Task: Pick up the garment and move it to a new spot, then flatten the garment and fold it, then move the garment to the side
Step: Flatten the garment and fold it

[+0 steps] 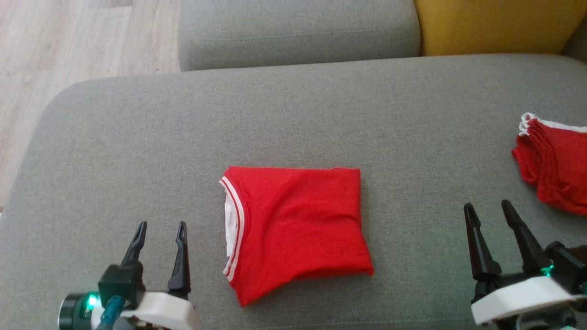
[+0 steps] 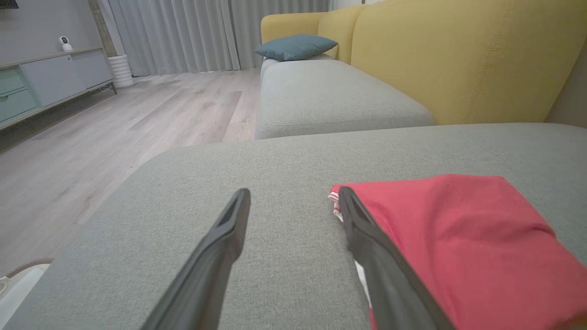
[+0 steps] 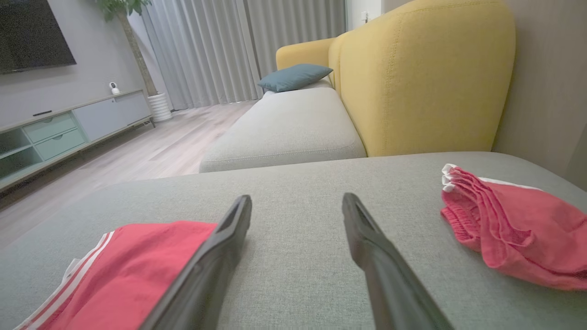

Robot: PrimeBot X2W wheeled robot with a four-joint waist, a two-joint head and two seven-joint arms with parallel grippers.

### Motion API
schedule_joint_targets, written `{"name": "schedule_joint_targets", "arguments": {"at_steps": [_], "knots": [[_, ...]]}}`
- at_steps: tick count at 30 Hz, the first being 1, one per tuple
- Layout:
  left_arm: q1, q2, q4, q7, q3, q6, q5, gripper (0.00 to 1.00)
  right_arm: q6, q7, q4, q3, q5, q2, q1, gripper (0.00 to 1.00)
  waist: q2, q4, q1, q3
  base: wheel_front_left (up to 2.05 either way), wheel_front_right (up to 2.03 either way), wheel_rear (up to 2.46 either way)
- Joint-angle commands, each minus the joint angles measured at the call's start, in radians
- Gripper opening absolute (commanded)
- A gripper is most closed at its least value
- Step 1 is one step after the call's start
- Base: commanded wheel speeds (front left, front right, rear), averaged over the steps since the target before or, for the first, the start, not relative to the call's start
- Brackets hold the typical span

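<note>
The garment (image 1: 298,224) is a red shirt with a red-and-white striped collar, folded into a rough square in the middle of the grey sofa cushion (image 1: 137,146). It also lies at the lower right of the left wrist view (image 2: 463,243) and the lower left of the right wrist view (image 3: 124,270). My left gripper (image 1: 160,231) hovers open just left of the garment, nothing between its fingers. To the garment's right my right gripper (image 1: 488,208) stands open and empty too. Both pairs of fingers are apart from the cloth.
A second red piece of clothing (image 1: 557,169) with white trim lies bunched at the cushion's right edge, also in the right wrist view (image 3: 509,229). Behind are another grey seat (image 1: 298,32) and a yellow backrest (image 1: 495,25). Wooden floor (image 1: 59,50) lies left.
</note>
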Motion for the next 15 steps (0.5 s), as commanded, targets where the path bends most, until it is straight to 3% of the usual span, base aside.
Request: {"name": "schedule_joint_targets", "arguments": {"at_steps": [1,15], "knots": [[-0.036,0.021,-0.041,0.004,0.036,0.008,0.011,1.0,0.003,0.001,-0.044,0.015,-0.008,-0.007,-0.018,1.0,-0.0001,0.001,0.0,-0.004,0.0,0.0,0.0],[-0.024,0.037,-0.053,0.013,0.037,0.014,0.004,1.0,0.003,0.014,-0.054,0.008,-0.016,0.007,-0.001,1.0,-0.0001,0.001,0.0,-0.014,0.0,0.0,0.0]]}}
